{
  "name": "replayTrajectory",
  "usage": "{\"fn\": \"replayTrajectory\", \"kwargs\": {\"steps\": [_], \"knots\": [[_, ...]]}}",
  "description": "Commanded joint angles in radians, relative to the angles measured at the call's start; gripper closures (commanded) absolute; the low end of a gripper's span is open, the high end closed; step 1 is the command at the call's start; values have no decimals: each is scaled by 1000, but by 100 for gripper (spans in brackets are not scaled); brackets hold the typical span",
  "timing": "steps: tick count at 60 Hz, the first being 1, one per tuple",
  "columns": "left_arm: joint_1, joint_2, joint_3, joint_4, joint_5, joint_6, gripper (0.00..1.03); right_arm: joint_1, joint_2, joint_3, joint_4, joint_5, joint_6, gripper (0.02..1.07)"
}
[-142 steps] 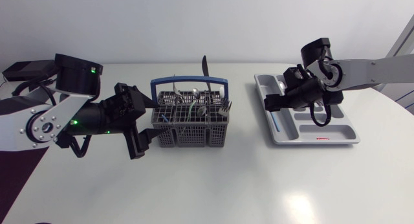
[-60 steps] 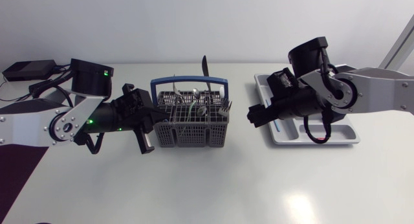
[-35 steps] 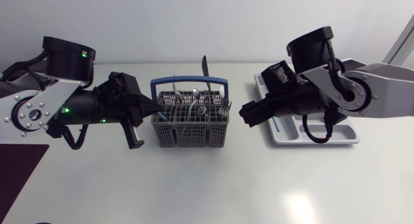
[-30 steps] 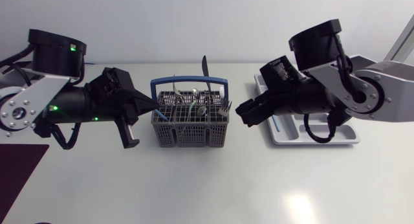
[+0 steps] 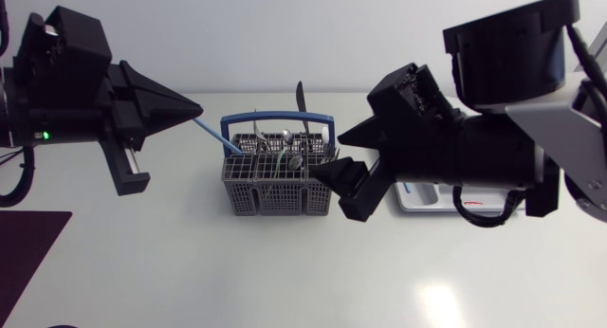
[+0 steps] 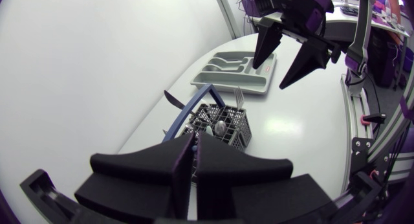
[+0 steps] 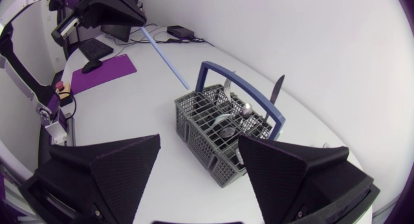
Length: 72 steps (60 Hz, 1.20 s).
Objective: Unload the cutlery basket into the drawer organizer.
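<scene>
Left claw (image 5: 194, 112) is closed tight on the end of a pale blue utensil (image 5: 218, 138), raised at a slant with its lower end near the cutlery basket (image 5: 280, 186), evidently for transfer. Right claw (image 5: 343, 167) hangs spread wide by the basket's other end, empty. Basket holds a dark knife (image 5: 299, 96), spoons (image 5: 286, 136) and forks (image 5: 332, 155). Drawer organizer (image 6: 236, 68) sits beyond on the tabletop (image 5: 285, 271); one blue item (image 5: 407, 188) shows inside.
</scene>
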Motion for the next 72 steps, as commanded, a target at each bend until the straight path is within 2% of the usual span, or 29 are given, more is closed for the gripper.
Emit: {"fn": "replayTrajectory", "kwargs": {"steps": [1,15,24,38,51,58,65,72], "knots": [[-25,-9,54,-31,13,-52,100,25,-7,-29,14,-18,-32,20],[-28,5,82,-69,141,-165,100,71,3,-58,80,-59,-58,20],[-8,44,88,-94,283,-237,100,100,13,-72,133,-65,-78,20],[41,61,85,-120,417,-262,100,142,75,-68,178,-61,-93,20],[64,69,91,-152,496,-263,100,174,150,-26,192,-29,-110,21],[67,72,88,-155,509,-260,100,185,171,-9,196,-18,-118,34],[72,80,78,-155,513,-254,100,189,177,2,198,-18,-124,57],[78,84,69,-155,515,-247,100,191,176,5,198,-10,-125,74]]}}
